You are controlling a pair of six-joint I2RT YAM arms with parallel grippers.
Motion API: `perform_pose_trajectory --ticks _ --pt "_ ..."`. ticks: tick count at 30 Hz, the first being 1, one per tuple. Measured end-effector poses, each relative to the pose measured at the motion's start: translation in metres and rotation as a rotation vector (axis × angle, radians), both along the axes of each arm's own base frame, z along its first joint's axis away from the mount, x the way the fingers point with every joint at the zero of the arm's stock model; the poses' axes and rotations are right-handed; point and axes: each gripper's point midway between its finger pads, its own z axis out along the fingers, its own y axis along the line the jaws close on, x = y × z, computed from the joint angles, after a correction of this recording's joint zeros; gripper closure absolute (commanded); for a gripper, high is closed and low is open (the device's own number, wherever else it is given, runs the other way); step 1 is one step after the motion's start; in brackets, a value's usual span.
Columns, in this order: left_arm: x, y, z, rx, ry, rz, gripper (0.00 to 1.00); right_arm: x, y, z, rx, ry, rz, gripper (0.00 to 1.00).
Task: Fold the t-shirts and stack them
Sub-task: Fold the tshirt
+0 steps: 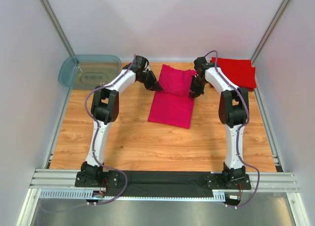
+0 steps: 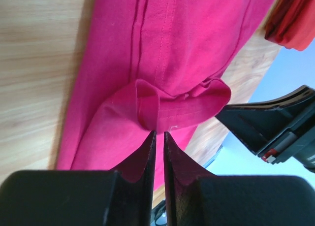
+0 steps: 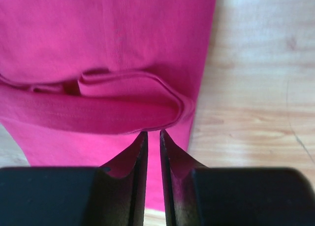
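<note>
A magenta-pink t-shirt point(image 1: 172, 103) lies as a long strip in the middle of the wooden table, its far end doubled over. My left gripper point(image 1: 156, 86) is at the left end of that doubled edge. In the left wrist view the gripper point(image 2: 158, 133) is shut, its tips pinching the rolled hem of the shirt point(image 2: 187, 34). My right gripper point(image 1: 193, 93) is at the right end of the same edge. In the right wrist view it point(image 3: 153, 132) is shut on the fold of the shirt point(image 3: 98, 29). A folded red t-shirt stack point(image 1: 238, 71) lies at the back right.
A translucent blue-grey tub point(image 1: 91, 71) stands at the back left corner. The red stack also shows in the left wrist view point(image 2: 293, 19), past the right arm's black wrist point(image 2: 275, 127). White walls enclose the table on three sides.
</note>
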Motion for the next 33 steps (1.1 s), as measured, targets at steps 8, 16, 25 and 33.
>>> perform_pose_trajectory --ticks 8,16,25,33 --pt "0.012 -0.015 -0.031 -0.026 0.036 0.023 0.83 0.024 -0.008 -0.01 -0.004 -0.019 -0.028 0.82" --pt "0.044 -0.004 -0.036 -0.079 0.003 0.099 0.8 0.034 -0.017 -0.009 -0.001 -0.047 -0.048 0.82" --pt "0.056 0.014 -0.015 -0.028 -0.113 0.102 0.8 0.039 -0.017 -0.008 0.001 -0.067 -0.048 0.82" --pt "0.028 0.01 0.02 0.035 -0.184 -0.002 0.76 0.033 -0.018 -0.007 -0.006 -0.05 -0.048 0.7"
